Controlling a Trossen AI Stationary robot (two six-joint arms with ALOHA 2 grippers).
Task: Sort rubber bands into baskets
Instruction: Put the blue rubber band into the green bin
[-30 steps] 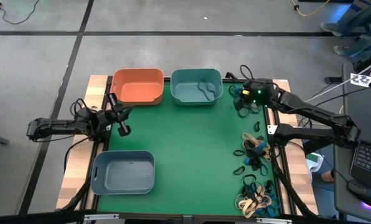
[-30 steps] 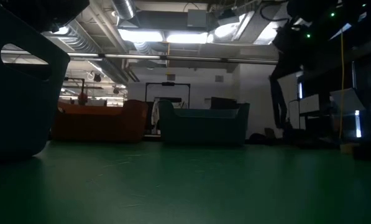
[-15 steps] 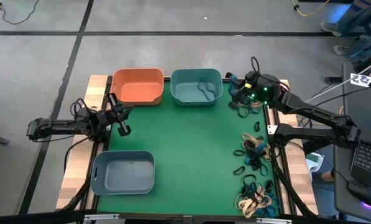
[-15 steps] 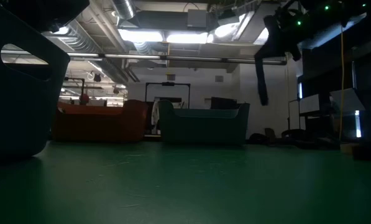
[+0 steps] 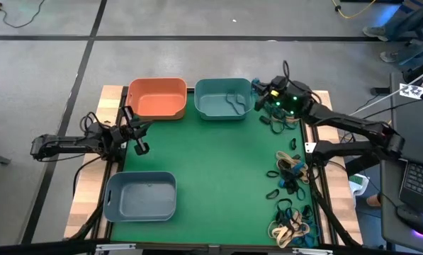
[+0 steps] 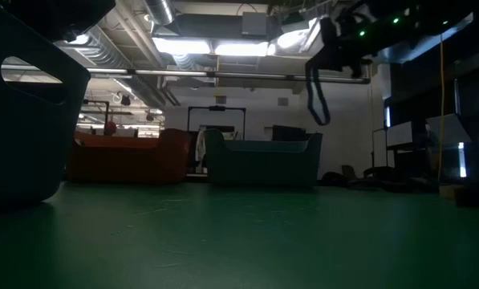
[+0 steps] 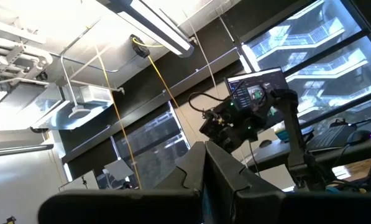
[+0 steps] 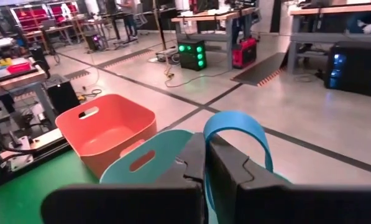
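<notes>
My right gripper (image 5: 257, 89) is shut on a blue-teal rubber band (image 8: 238, 124) and hovers at the right rim of the teal basket (image 5: 224, 99), pointing about level toward the table's left. A dark band (image 5: 234, 100) lies inside that basket. The orange basket (image 5: 158, 98) stands to its left, and the grey-blue basket (image 5: 140, 196) sits at the near left. Loose rubber bands (image 5: 289, 173) lie in heaps along the right side of the green mat. My left gripper (image 5: 140, 147) waits shut at the left, above the mat. My right gripper pinches the blue-teal band between its two fingers (image 8: 225, 168) at one spot of the loop (image 8: 208, 140). The fingers come about level from the table's right. The free part of the loop (image 6: 314, 95) hangs slack below the gripper, lifted clear of mat and basket.
More bands lie near the front right corner (image 5: 290, 227) and just below my right gripper (image 5: 275, 119). Black cables run along both arms. The middle of the green mat (image 5: 211, 163) is bare.
My right gripper has moved toward the table's left, from the far right corner to the teal basket's right rim, rising a little and tipping its fingers up to about level. The band has gone with it and now hangs lifted below it.
</notes>
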